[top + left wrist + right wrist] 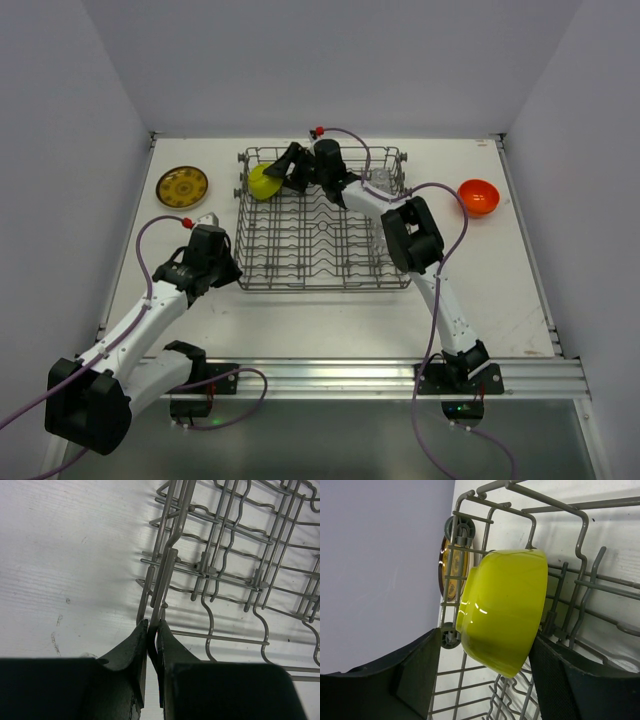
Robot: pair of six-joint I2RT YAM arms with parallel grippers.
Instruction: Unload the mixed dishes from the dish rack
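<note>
The grey wire dish rack (322, 240) stands mid-table. A yellow-green bowl (260, 183) leans on edge in its far left corner. My right gripper (288, 170) is open around that bowl (502, 610): one finger (417, 672) stands clear of the base side, and the other finger (552, 675) is close by the rim. My left gripper (233, 268) is shut on a wire of the rack's near left edge (165, 575). A clear glass (381, 182) sits in the rack's far right part.
A brown-and-yellow plate (182, 184) lies on the table left of the rack, and shows through the wires (451, 570). An orange bowl (478, 196) rests on the table to the right. A small clear object (205, 219) stands by my left wrist. Walls enclose three sides.
</note>
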